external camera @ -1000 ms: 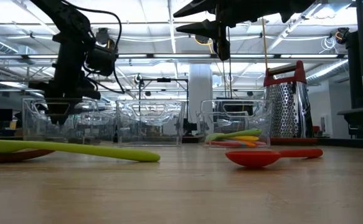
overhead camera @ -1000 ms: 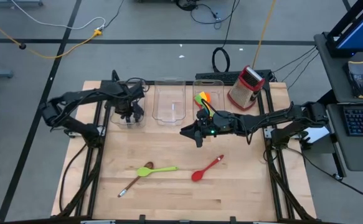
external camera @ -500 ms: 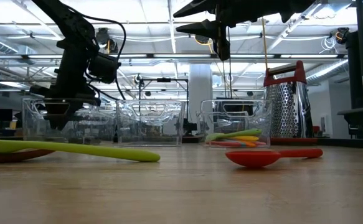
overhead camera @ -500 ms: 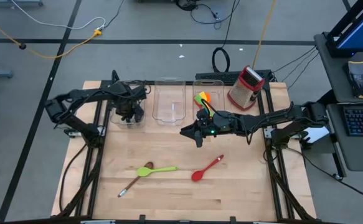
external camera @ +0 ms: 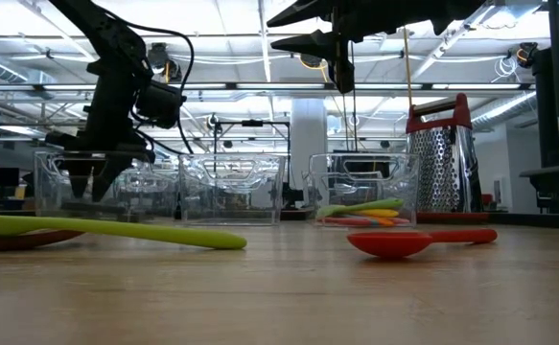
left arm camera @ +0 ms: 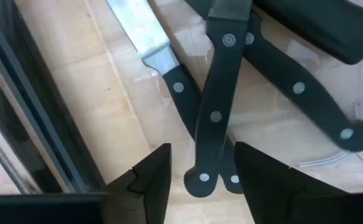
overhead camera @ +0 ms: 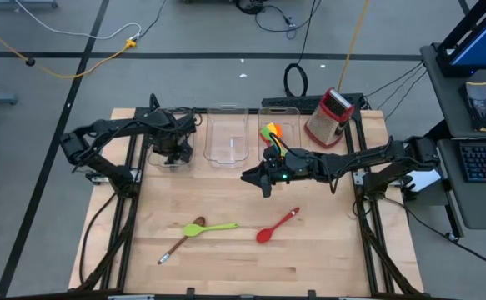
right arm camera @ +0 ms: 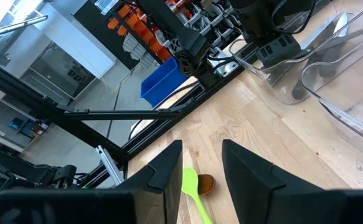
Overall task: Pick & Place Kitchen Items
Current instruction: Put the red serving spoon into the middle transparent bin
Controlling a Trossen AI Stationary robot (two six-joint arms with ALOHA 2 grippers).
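My left gripper [overhead camera: 172,150] is open, pointing down inside the left clear bin [overhead camera: 157,160]. Its fingers stand on either side of a black-handled steel knife [left arm camera: 217,93] that lies across two other knives [left arm camera: 306,93] on the bin's floor. My right gripper [overhead camera: 259,180] is open and empty, held above the middle of the table. A green spatula [overhead camera: 217,226], a brown wooden spoon [overhead camera: 180,242] and a red spoon [overhead camera: 278,225] lie flat on the table nearer the front. Several coloured utensils [overhead camera: 272,132] lie in the right bin.
The middle clear bin [overhead camera: 228,137] stands between the other two along the far edge. A red-and-steel box grater [overhead camera: 330,117] stands at the far right. Bare wooden table lies around the three loose utensils.
My left gripper has opened its fingers inside the left bin, over the knives. The top knife lies on the others between the spread fingers. My right gripper has kept still.
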